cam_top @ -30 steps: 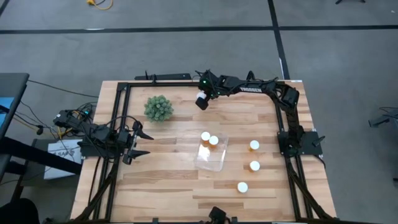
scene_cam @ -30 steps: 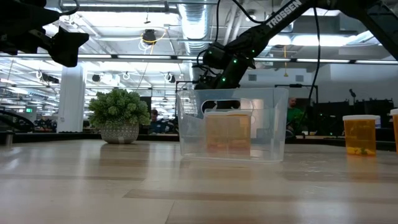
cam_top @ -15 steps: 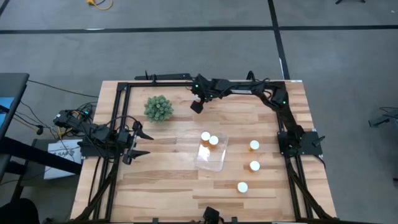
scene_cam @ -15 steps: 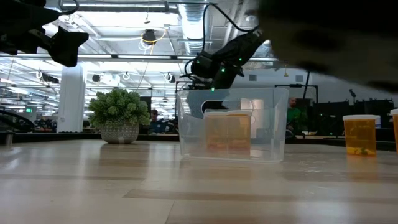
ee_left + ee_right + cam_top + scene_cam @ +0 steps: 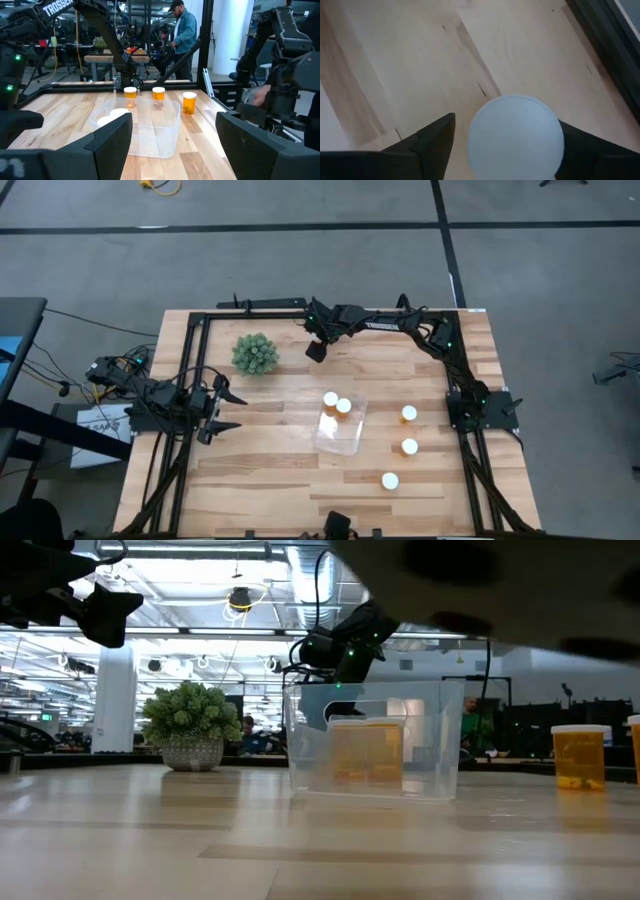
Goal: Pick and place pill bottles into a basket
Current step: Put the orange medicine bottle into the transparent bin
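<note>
item: step in hand. picking one more pill bottle for the basket. my right gripper (image 5: 502,137) sits over a white-capped bottle (image 5: 515,135) at the far edge of the table; in the right wrist view the cap lies between my two dark fingers (image 5: 432,137), one on either side. whether the pads already touch the cap i cannot tell; the fingers stand apart with the cap in the gap.

item: next move, as i judge it. bring the fingers together on the cap or body, lift straight, carry toward the middle of the frame, and let go over the basket without knocking the bottles already in it.

item: right arm pose. in the high view it reaches from its base at right centre, up along the table's right edge, then leftward along the top edge, with my right gripper (image 5: 316,348) at upper centre, to the right of the green plant (image 5: 254,354).

item: left arm. parked at the left edge of the table, left gripper (image 5: 222,410) with fingers spread wide, holding nothing.

item: basket (image 5: 339,425). clear container at centre of the high view, two bottles (image 5: 337,403) in its upper end.

item: loose bottles (image 5: 409,446). three stand right of the basket, in a column sloping to lower centre-right.
</note>
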You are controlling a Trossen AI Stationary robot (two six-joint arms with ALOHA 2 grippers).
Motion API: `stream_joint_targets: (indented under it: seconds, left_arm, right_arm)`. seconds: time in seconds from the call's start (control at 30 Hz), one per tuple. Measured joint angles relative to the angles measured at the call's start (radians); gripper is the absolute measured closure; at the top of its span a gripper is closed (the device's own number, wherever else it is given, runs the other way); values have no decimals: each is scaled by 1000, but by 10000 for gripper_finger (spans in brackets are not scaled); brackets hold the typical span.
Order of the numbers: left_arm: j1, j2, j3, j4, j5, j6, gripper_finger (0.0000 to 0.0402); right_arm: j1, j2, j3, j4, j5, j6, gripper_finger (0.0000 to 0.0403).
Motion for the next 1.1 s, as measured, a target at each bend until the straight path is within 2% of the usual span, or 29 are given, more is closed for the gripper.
stream_joint_targets:
  seconds: [0.27, 0.43, 0.6, 0.77, 1.1]
  left_arm:
    - [0, 0, 0, 0, -1, 0, 125]
    - [0, 0, 0, 0, -1, 0, 125]
    - [0, 0, 0, 0, -1, 0, 125]
    - [0, 0, 0, 0, -1, 0, 125]
    - [0, 0, 0, 0, -2, 0, 125]
  right_arm:
    - [-13, 0, 0, -22, 21, 0, 223]
    - [-16, 0, 1, -28, 1, 0, 223]
    - [-12, -5, 2, -70, -3, -1, 197]
    - [-20, -21, 0, -106, -10, -12, 227]
    - [-12, -125, 0, -146, -85, -38, 222]
